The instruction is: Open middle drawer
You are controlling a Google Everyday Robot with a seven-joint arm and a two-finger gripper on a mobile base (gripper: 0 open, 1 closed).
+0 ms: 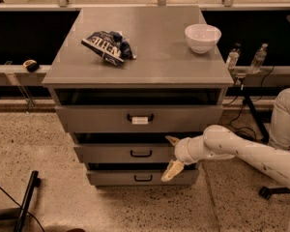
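The middle drawer is the second grey front of the cabinet, low and plain, with a small black loop handle. It looks closed or nearly so. My gripper hangs in front of its right half, just right of the handle and apart from it. It is open, with one cream finger at the drawer's top edge and the other finger down by the third drawer. The white arm reaches in from the right.
The top drawer carries a white tag on its handle. The third drawer sits below. A dark snack bag and a white bowl lie on the cabinet top. Two bottles stand right. A black pole lies lower left.
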